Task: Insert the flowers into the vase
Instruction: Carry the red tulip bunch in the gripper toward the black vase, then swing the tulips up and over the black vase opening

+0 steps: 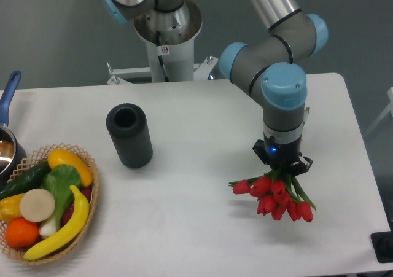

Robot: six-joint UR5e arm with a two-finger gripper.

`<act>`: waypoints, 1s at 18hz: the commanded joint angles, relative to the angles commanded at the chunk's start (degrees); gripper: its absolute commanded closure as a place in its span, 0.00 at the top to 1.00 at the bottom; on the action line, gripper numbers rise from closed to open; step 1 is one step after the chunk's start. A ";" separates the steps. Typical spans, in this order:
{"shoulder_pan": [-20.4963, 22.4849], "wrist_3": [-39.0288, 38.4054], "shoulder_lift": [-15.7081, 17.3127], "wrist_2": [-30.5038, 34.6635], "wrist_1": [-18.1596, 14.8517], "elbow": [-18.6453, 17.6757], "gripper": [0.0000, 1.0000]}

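My jaws point(282, 166) are closed around the green stems of the red tulip bunch point(274, 197), near right on the white counter point(202, 117). It looks light, floppy, best gripped mid-stem. The dark ribbed vase point(129, 136) stands upright, well left.

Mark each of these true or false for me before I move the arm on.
1. The gripper is at the tulips. True.
2. The tulips are already in the vase. False: they are out by the gripper, far from it.
3. The vase stands upright with its mouth open. True.
4. The wicker basket sits right of the vase. False: it is at the table's left edge.
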 joint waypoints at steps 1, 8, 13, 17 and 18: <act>-0.18 0.00 0.00 -0.61 0.00 0.00 0.00; -4.39 -6.57 0.18 -3.87 2.36 0.00 0.00; -7.47 -11.94 -0.26 -12.62 6.24 0.79 0.00; -7.56 -16.60 -0.61 -26.24 6.33 2.28 0.00; -7.56 -17.57 -0.79 -31.50 6.33 2.46 0.00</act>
